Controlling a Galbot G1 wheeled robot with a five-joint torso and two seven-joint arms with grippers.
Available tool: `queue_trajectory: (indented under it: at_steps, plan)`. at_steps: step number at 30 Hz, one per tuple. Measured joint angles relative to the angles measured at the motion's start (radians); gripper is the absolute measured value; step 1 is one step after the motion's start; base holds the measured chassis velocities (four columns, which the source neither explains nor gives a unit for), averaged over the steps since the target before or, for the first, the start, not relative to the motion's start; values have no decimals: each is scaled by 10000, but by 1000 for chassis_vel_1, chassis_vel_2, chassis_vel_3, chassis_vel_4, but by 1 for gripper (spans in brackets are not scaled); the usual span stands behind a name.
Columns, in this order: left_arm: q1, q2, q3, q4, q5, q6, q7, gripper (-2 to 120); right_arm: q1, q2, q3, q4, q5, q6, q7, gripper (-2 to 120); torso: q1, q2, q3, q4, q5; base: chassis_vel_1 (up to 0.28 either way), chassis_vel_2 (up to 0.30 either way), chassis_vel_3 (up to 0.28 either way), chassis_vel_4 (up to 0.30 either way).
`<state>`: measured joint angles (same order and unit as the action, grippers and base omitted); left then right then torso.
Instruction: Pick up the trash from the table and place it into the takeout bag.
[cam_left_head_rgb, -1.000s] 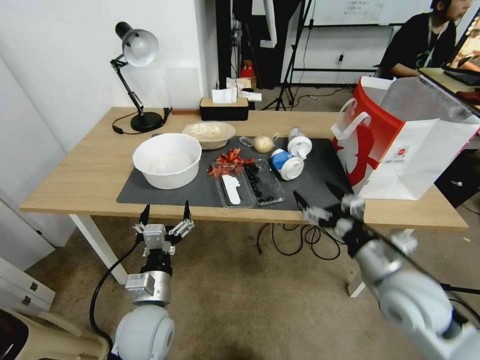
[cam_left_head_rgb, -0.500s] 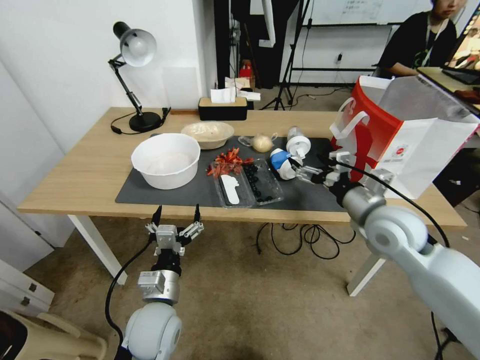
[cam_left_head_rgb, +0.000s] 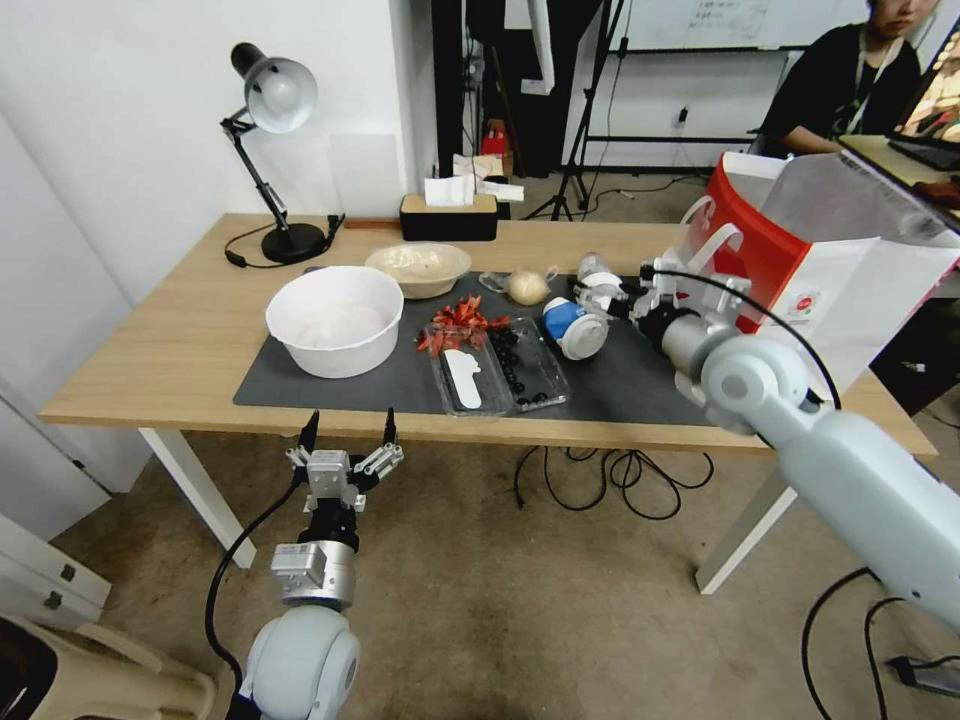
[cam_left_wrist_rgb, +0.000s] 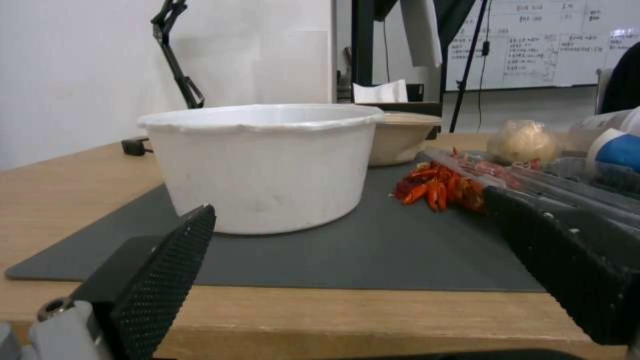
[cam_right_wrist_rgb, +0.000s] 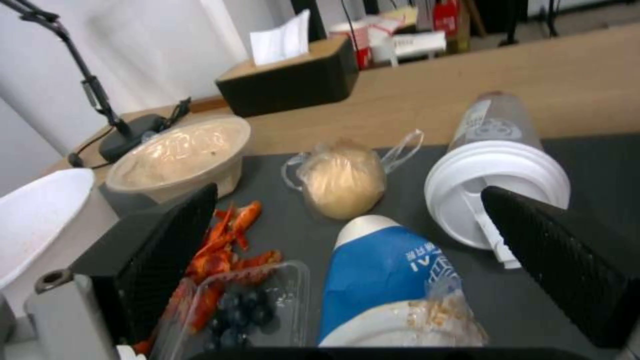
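Your left gripper (cam_left_head_rgb: 346, 432) hangs just above the table's (cam_left_head_rgb: 180, 350) near edge, fingers spread wide, holding nothing. On the grey mat (cam_left_head_rgb: 400, 375) lie the blue-and-white cup (cam_left_head_rgb: 574, 328) and, just behind it, the clear white-lidded cup (cam_left_head_rgb: 597, 285). Your right gripper (cam_left_head_rgb: 598, 292) hovers over them, wide open and empty. The takeout bag (cam_left_head_rgb: 800, 280) stands upright at the table's right end.

Bare mat (cam_left_head_rgb: 640, 375) before takeout bag (cam_left_head_rgb: 800, 290); cups crowd its left.
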<state>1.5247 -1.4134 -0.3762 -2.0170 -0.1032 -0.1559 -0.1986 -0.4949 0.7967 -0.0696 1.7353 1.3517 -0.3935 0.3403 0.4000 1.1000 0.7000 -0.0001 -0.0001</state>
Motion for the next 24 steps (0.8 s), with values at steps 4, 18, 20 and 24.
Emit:
queue_trajectory:
  at_steps: [4,18,20,24]
  plan:
    - [10,-43,0,36,6,-31,0,100,621,304,-183,-352,805,-677,1066,100,0,0,1,2,2,0,0,0,0]
    - [40,-96,-94,97,20,-166,-3,100,1139,865,-309,-1141,1839,-1995,2686,100,0,0,0,1,1,0,0,0,0]
    - [23,-138,-65,140,54,-166,-4,100,1138,1026,-347,-1364,1839,-2022,2689,100,0,0,0,1,1,0,0,0,0]
    - [19,-162,-60,177,76,-168,-6,100,1144,1194,-392,-1713,1839,-2023,2587,100,0,0,0,1,1,0,0,0,0]
